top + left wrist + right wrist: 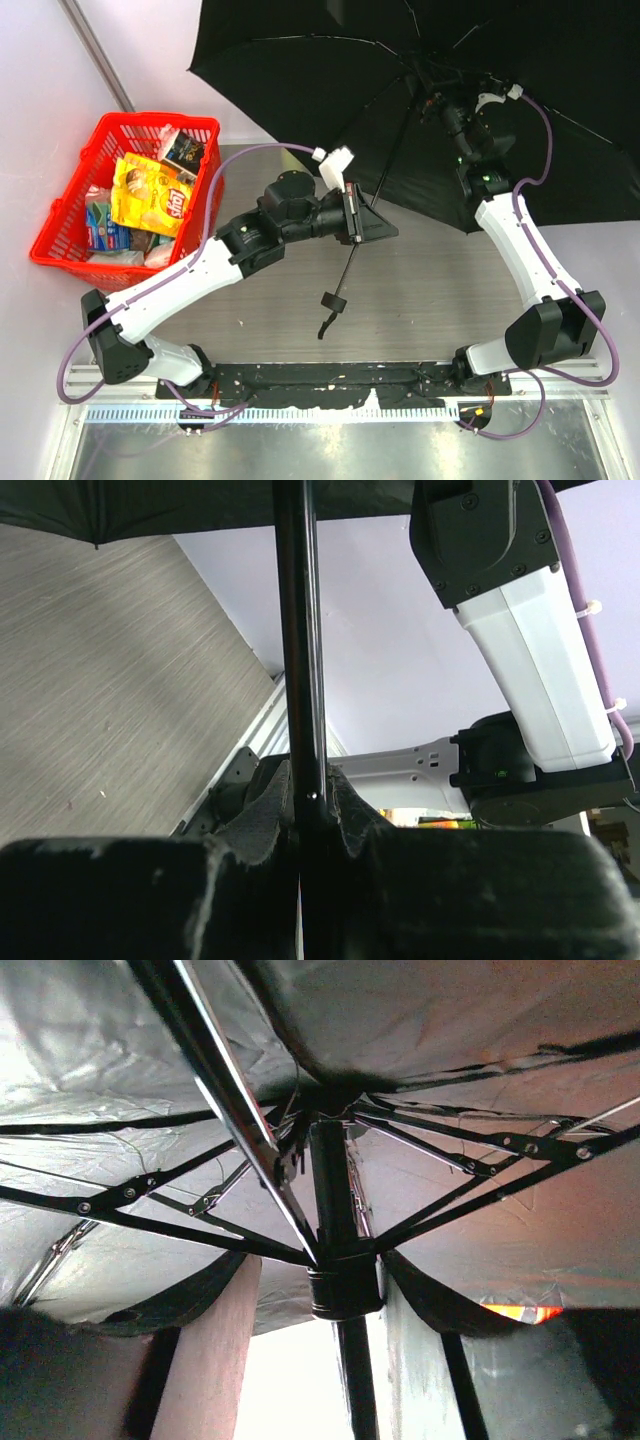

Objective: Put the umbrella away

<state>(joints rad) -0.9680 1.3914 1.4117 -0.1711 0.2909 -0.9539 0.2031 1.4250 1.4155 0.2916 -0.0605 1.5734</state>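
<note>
Holding: your left gripper (358,220) clamped on black fabric umbrella (300,60), at its thin metal shaft
Right gripper (437,98): under fabric, grip unclear
Progress: umbrella fully open; you must collapse it

Left pincer (352,215) clamped tight, arm high; right pincer (432,88) raised, fingers spread apart.

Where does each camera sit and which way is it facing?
Top external: above and behind the bases, looking down on the table, left arm, right arm and open umbrella.
Left wrist: looks along the left gripper, shut on the shaft, towards the right arm.
Right wrist: looks up under the canopy at the runner; own fingers at the bottom corners.
Shared: top and left wrist both show shaft and right arm.
</note>
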